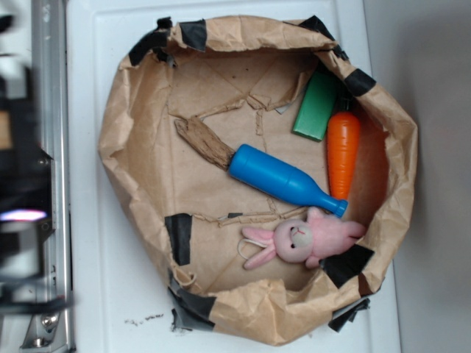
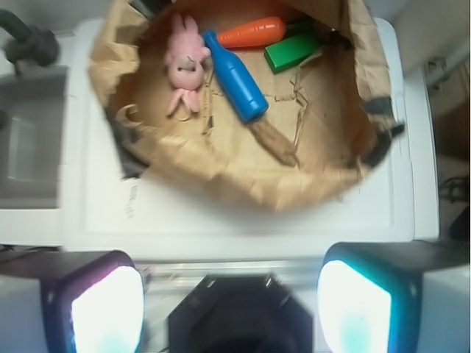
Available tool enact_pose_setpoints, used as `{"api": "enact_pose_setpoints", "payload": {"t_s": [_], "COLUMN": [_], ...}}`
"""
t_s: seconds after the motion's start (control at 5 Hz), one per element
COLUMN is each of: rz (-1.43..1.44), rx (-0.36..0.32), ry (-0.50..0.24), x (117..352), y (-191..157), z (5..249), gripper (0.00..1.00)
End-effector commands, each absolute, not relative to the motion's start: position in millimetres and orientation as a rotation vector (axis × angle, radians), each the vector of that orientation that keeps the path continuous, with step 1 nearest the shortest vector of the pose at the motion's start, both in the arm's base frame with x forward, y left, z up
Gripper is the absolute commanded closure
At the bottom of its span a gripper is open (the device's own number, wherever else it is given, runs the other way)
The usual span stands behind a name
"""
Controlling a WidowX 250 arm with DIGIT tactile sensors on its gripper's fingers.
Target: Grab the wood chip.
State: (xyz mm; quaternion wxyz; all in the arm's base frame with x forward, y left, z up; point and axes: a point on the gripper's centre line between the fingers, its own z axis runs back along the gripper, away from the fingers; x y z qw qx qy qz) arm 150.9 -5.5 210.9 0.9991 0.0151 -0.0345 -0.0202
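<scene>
The wood chip (image 1: 205,143) is a small rough brown piece lying on the paper floor of the brown paper bowl (image 1: 125,140), its right end touching the base of the blue bottle (image 1: 283,180). It also shows in the wrist view (image 2: 276,141), just below the bottle (image 2: 234,75). My gripper (image 2: 232,298) is open and empty, its two glowing pads (image 2: 107,309) wide apart at the bottom of the wrist view. It hangs off the white table's left edge, well short of the bowl's near rim. In the exterior view only a blurred dark shape (image 1: 22,213) shows at the left edge.
In the bowl also lie an orange carrot (image 1: 343,151), a green block (image 1: 316,107) and a pink plush bunny (image 1: 302,239). The bowl has raised crumpled walls with black tape patches (image 1: 179,237). A metal rail (image 1: 53,147) runs along the left of the white table (image 1: 88,294).
</scene>
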Motion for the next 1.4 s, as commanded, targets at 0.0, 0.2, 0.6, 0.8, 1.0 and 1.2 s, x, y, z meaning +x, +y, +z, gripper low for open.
{"api": "enact_pose_setpoints", "payload": {"t_s": [0.0, 0.2, 0.6, 0.8, 1.0, 1.2], "rz": [-0.252, -0.291, -0.344, -0.42, -0.47, -0.515], "rx": [-0.056, -0.046, -0.029, 0.003, 0.025, 0.012], "ry": [-0.022, 0.047, 0.081, 0.081, 0.077, 0.075], "x": [196.8, 221.8, 233.5, 221.7, 219.6, 225.4], "y": [29.0, 47.4, 33.1, 23.8, 21.3, 26.5], "z": [176.2, 140.6, 88.0, 52.3, 25.9, 0.3], "gripper": [0.0, 0.0, 0.0, 0.0, 0.0, 0.0]}}
